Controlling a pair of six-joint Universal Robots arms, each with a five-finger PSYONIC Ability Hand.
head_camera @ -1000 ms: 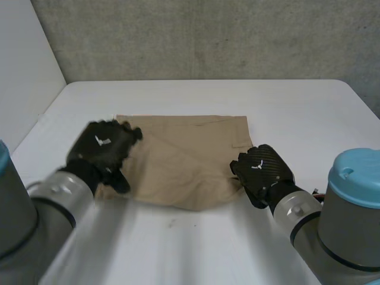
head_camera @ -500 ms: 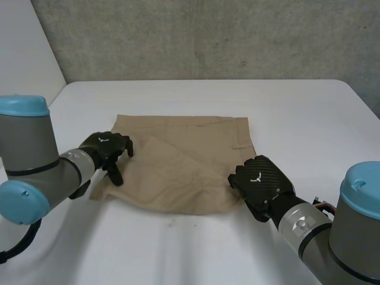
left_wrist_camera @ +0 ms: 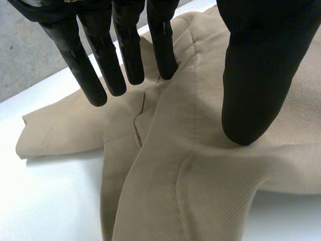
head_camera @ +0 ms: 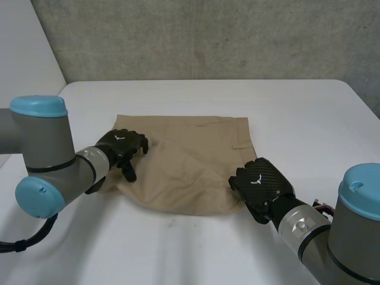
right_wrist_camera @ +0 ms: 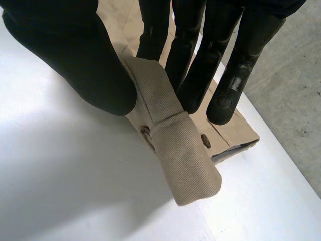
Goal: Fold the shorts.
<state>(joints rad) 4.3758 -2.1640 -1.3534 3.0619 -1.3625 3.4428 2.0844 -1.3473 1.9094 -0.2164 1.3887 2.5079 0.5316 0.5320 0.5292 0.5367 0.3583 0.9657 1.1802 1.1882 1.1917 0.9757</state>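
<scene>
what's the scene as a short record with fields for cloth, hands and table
cloth: tan shorts, rumpled, lying flat on the table
table: white
left hand: on the shorts' left edge, fingers straight, thumb pressing the cloth
right hand: at the near right corner, thumb and fingers pinching a buttoned band
fold: not tidy yet

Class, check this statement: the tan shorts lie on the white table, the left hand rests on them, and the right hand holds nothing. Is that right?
Not quite. The right hand is not empty: the right wrist view shows its thumb and fingers pinching a rolled bit of waistband on the shorts. The rest stands: the shorts lie on the white table, and the left hand rests on them.
</scene>
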